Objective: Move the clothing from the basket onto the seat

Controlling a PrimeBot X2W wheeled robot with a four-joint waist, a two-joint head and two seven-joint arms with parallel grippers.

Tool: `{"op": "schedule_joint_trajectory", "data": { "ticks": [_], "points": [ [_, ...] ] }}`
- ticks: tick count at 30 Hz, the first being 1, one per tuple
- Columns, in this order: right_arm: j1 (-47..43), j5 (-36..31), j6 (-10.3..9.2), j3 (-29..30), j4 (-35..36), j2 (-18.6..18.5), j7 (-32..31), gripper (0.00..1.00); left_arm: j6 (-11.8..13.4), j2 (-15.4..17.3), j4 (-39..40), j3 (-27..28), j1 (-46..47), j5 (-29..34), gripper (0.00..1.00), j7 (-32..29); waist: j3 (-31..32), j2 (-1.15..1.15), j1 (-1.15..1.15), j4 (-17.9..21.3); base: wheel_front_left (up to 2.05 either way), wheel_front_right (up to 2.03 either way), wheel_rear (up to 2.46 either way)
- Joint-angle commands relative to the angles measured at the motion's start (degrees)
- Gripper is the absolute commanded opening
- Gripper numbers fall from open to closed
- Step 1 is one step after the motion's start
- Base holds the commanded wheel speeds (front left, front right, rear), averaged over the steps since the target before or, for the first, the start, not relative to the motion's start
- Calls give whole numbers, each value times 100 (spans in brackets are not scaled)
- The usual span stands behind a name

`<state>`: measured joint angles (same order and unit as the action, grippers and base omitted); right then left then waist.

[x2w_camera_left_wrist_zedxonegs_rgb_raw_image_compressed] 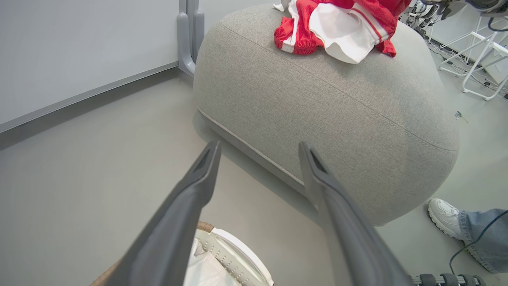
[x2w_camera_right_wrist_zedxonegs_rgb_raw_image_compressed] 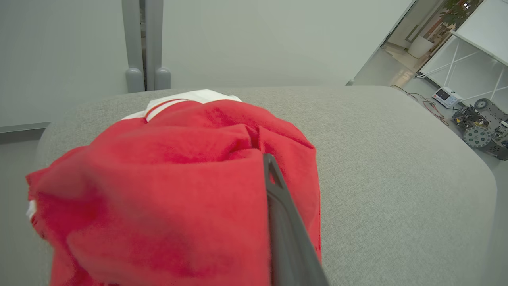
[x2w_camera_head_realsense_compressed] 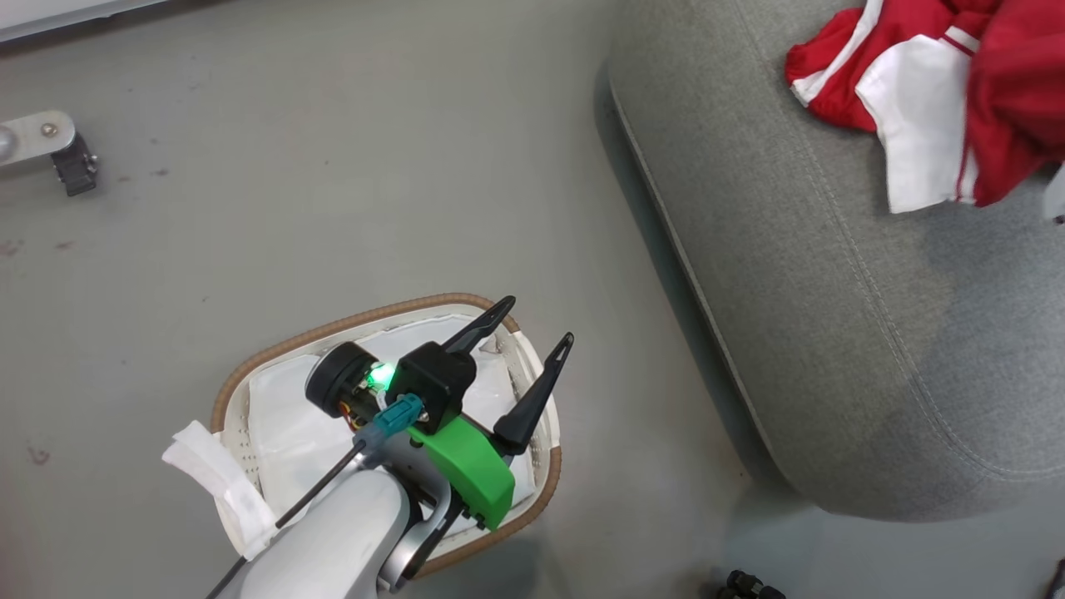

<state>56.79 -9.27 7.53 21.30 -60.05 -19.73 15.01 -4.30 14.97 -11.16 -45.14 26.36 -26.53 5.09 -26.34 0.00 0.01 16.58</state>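
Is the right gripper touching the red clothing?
Touching. The right wrist view shows the red clothing bunched against the right gripper, covering one finger.

Left gripper (x2w_camera_head_realsense_compressed: 538, 319) at lower centre-left of frame, jaws spread wide, tips over the right rim of the basket (x2w_camera_head_realsense_compressed: 274, 353). Green light lit on the wrist. Basket sits on the floor (x2w_camera_head_realsense_compressed: 333, 166): brown rim, white liner (x2w_camera_head_realsense_compressed: 291, 424) showing inside, one liner flap hanging over the left rim. Seat (x2w_camera_head_realsense_compressed: 832, 333) takes the right side. Clothing (x2w_camera_head_realsense_compressed: 915, 91) bunched on it at upper right, running off frame. Caster (x2w_camera_head_realsense_compressed: 75, 170) at left edge.
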Motion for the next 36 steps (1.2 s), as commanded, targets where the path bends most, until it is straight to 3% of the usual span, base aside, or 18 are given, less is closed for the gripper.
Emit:
{"op": "schedule_joint_trajectory", "data": {
  "ticks": [1,2,3,4,11,20,28,36],
  "points": [
    [-178,-30,-8,8,94,108,18,26,40,73,48,19,-89,-15,100,-39,1,0,-1,113,0,0,0],
    [-266,-30,-8,19,167,147,20,46,44,91,75,15,-94,-21,100,-49,8,0,-1,141,0,0,0],
    [-354,-32,-8,9,253,217,16,87,73,102,100,24,-105,-40,100,-76,21,0,-1,187,0,0,0],
    [-428,-26,-8,-6,323,288,16,100,86,113,116,32,-115,-56,100,-87,35,0,-1,224,0,0,0],
    [-1247,137,-8,-307,1089,683,16,100,185,73,113,102,-278,-203,100,26,219,0,-1,488,0,0,0],
    [-2283,556,-8,-700,1838,910,17,100,261,-56,-60,219,-443,-398,100,328,532,0,-1,607,0,0,0],
    [-2805,885,-8,-938,2263,874,17,100,318,-223,-274,386,-426,-554,100,646,887,0,-1,439,0,0,0],
    [-2453,1000,-8,-1288,2357,638,18,100,463,-550,-648,682,-518,-653,100,955,1448,0,-1,-163,0,0,0]
  ]
}}
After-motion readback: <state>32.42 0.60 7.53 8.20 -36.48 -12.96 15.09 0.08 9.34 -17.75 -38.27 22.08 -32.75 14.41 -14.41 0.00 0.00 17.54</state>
